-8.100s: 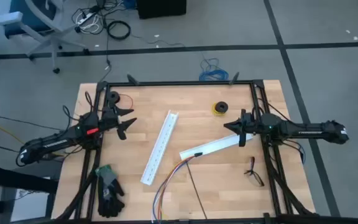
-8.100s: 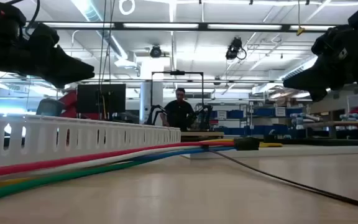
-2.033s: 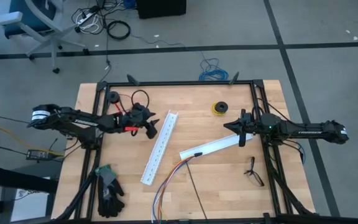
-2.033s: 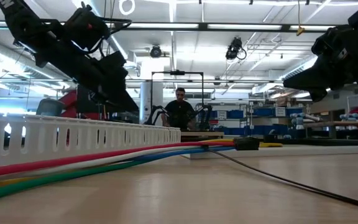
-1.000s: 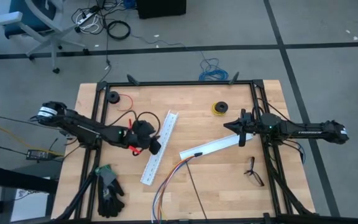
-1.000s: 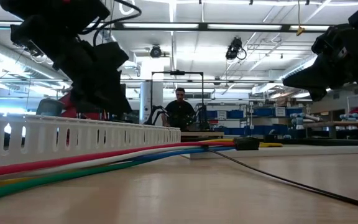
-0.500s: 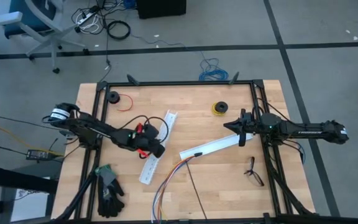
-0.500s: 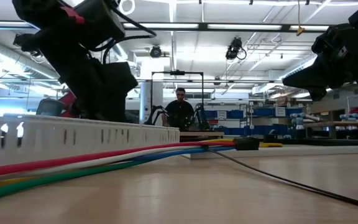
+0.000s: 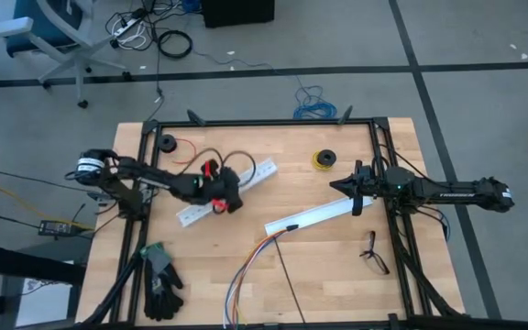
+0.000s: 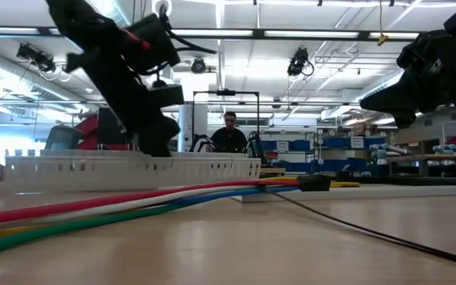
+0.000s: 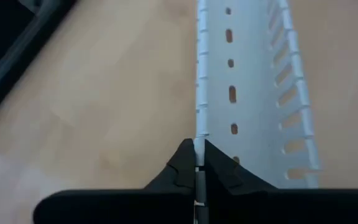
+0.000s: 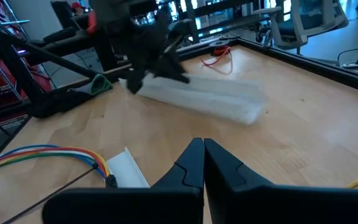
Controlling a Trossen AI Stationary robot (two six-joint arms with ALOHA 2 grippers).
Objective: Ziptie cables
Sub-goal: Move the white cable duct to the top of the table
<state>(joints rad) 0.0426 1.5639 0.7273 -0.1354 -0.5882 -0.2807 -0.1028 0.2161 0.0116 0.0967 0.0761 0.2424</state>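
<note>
Table point(image 9: 273, 275) of pale wood within a black frame, seen from above. A white slotted channel and a plain flat white strip lie on it: the channel point(image 9: 223, 192) is pinched by one side wall between the closed fingers of the left gripper point(image 9: 227, 203) (the wrist view shows the thin wall edge clamped between both tips), apparently to drag it aside from the work area; the white strip point(image 9: 314, 215) lies diagonally just under the right gripper point(image 9: 357, 203), which hangs above the table, jaws closed on nothing, that arm waiting. The cables point(image 9: 246, 270), a loose multicoloured bundle, run from the white strip's lower end to the table's near edge, untouched. The ziptie point(image 9: 287, 280), a thin black strip, lies beside them, nearly touching at its upper end. Neither has been gathered, so tying is judged not yet begun.
</note>
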